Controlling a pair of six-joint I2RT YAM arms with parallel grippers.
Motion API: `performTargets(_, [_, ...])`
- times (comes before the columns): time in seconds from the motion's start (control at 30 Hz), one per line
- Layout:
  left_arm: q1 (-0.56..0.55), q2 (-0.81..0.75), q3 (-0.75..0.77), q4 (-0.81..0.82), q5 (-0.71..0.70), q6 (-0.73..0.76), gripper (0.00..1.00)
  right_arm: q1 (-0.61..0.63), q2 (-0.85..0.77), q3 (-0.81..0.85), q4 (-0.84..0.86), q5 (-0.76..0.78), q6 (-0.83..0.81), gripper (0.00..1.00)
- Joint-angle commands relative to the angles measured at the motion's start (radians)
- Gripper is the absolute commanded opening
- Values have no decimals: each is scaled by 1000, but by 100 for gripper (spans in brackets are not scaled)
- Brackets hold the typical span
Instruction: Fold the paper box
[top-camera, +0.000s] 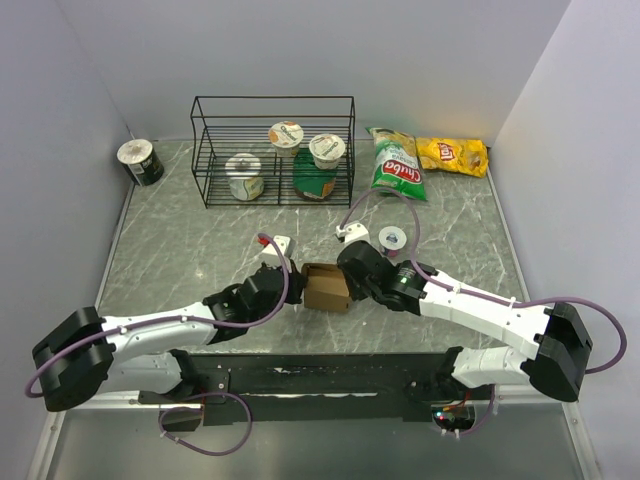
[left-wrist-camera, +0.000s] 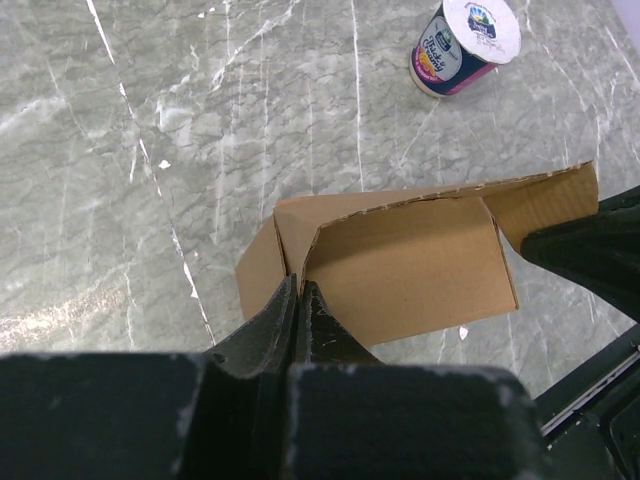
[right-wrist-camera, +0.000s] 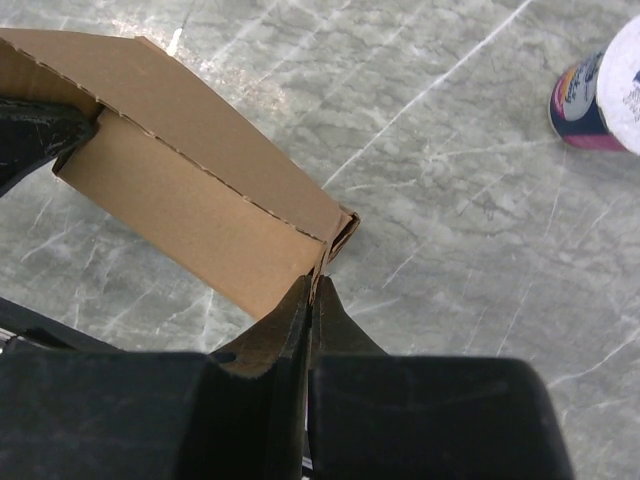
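The grey marbled counter (top-camera: 200, 260) fills the scene between pale walls. The left arm (top-camera: 150, 335) and the right arm (top-camera: 480, 305) reach in from the near corners and meet around the middle of the counter, toward its near side.

At the far side stands a black wire rack (top-camera: 272, 150) holding three foil-lidded cups (top-camera: 286, 135) and a green packet (top-camera: 315, 183). To its right lie a green chip bag (top-camera: 397, 165) and a yellow chip bag (top-camera: 452, 155). In the far left corner a dark cup (top-camera: 140, 162) stands upright.

The paper box (top-camera: 327, 287) sits on the counter between the two arm tips, plain brown and partly folded, with walls raised and one flap (left-wrist-camera: 545, 200) slanting outward.

A small yogurt cup (top-camera: 393, 239) stands upright just beyond and to the right of the box, apart from it.

The left pincer (left-wrist-camera: 300, 290) is closed, nipping the cardboard at the box's left corner. The right pincer (right-wrist-camera: 313, 285) is closed too, pinching the folded cardboard edge at the box's right corner.
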Motion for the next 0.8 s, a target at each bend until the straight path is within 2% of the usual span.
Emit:
performTargets(0.0, [-44,48,8,-93,52,-29,1,10,2,31,67,-17,77,0])
performTargets(0.5, [-53,33,13,-102,41,-49,1,9,-44,-90,133,44,240,0])
performTargets(0.77, [-53,37,17,-105,40,-59,1,10,-54,-144,143,56,260,0])
